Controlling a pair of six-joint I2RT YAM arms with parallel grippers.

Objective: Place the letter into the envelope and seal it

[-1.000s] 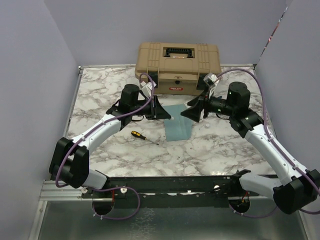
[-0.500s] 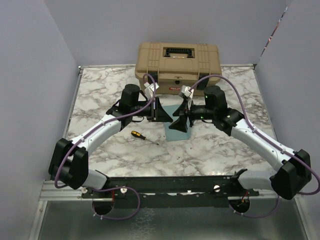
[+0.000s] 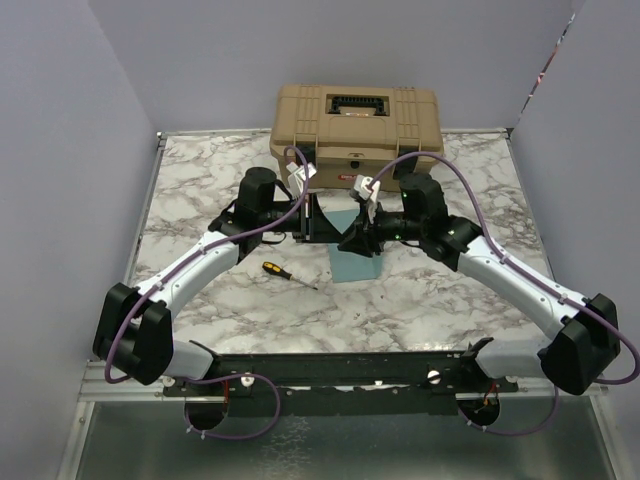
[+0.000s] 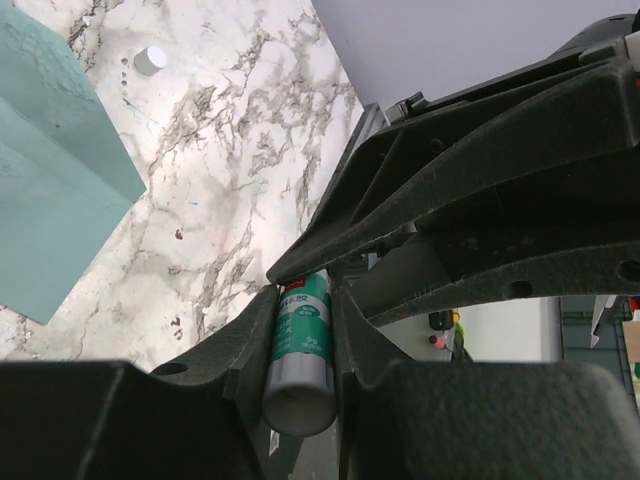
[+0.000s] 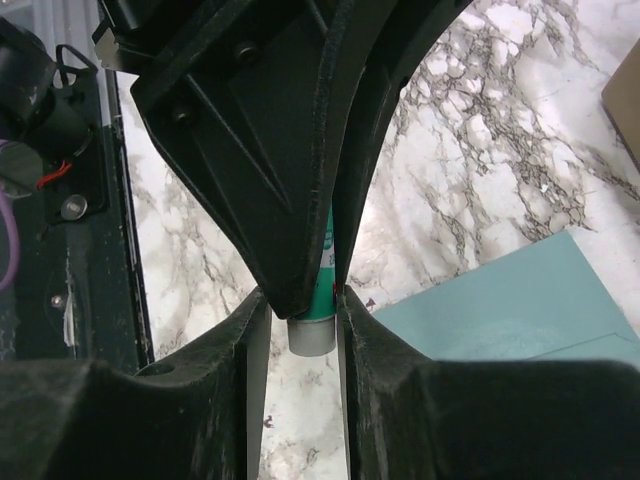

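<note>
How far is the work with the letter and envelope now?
Apparently done: no letter is visible, so it may be inside the envelope. In hand: the left gripper clamps a glue stick; the right gripper flanks its other end. Left: gluing and sealing.

The left gripper (image 3: pixel 322 222) and right gripper (image 3: pixel 352 240) meet above the far end of the teal envelope (image 3: pixel 356 268) on the bench (image 3: pixel 200 180). A screwdriver (image 3: pixel 280 270) lies to its left, a tan case (image 3: pixel 357 120) beyond.

Top-down shot is looking sharp and evenly lit, with soft light coming from overhead and the arms throwing only faint shadows on the marble tabletop (image 3: pixel 190 180). On both wrist cams the tabletop is glaring bright, and the near black plastic is blurring along the bottom.
</note>
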